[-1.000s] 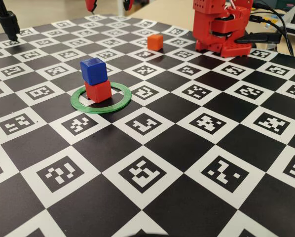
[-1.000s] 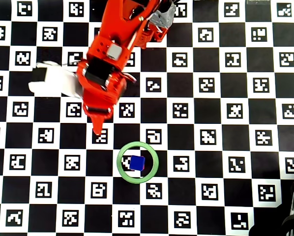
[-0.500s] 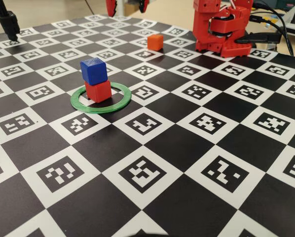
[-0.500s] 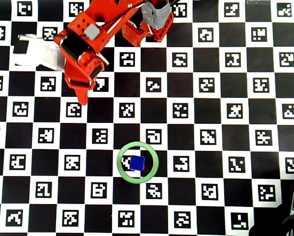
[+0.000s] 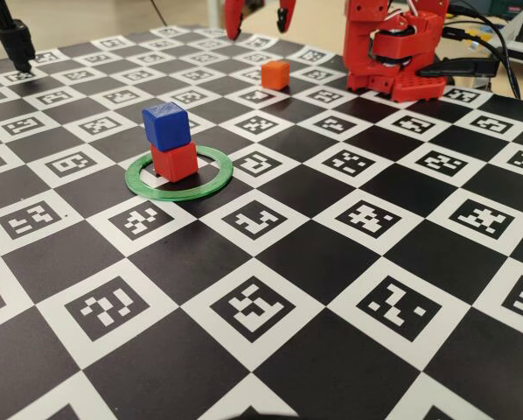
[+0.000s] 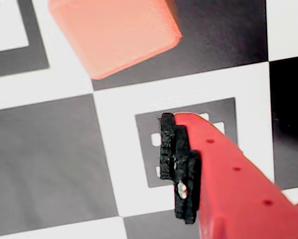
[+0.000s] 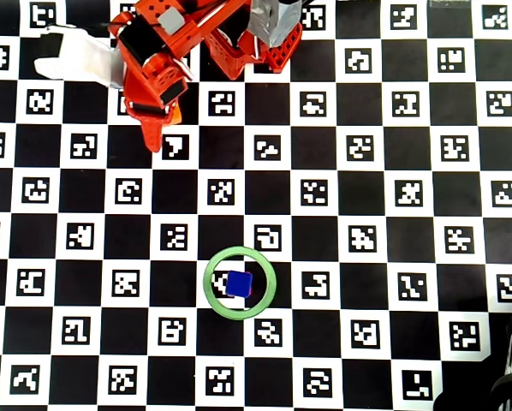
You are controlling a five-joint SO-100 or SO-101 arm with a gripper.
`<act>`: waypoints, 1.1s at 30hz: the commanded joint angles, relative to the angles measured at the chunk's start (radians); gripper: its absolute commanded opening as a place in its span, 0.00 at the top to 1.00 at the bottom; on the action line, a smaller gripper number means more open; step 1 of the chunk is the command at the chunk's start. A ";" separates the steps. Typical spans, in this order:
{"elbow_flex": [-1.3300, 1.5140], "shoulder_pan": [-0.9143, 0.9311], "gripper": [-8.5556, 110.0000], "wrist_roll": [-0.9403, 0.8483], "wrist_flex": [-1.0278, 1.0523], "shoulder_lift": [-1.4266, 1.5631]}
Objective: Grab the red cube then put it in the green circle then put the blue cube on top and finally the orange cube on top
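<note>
The red cube point(image 5: 175, 163) stands inside the green circle point(image 5: 211, 185), with the blue cube point(image 5: 165, 125) stacked on it. The orange cube point(image 5: 275, 74) sits alone on the board farther back. My gripper point(image 5: 259, 24) hangs open just above and behind the orange cube, holding nothing. In the wrist view the orange cube point(image 6: 114, 35) fills the top left, and one finger point(image 6: 223, 189) with its black pad reaches in from the lower right. From overhead, the blue cube point(image 7: 239, 283) covers the red one inside the green circle point(image 7: 213, 267); the arm point(image 7: 157, 60) hides part of the orange cube.
The red arm base point(image 5: 393, 52) stands at the back right, with cables point(image 5: 498, 44) beside it. A black stand point(image 5: 12, 39) rises at the back left. The black-and-white marker board point(image 5: 270, 315) covers the whole table.
The arm has swung away from the ring towards the back of the board. In the fixed view the open fingertips have moved right and lower, to just behind the orange cube.
</note>
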 commanded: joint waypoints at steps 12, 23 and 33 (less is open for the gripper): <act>0.144 0.060 0.57 -0.075 -0.106 0.107; 0.198 0.084 0.57 -0.110 -0.137 0.133; 0.198 0.078 0.57 -0.147 -0.149 0.132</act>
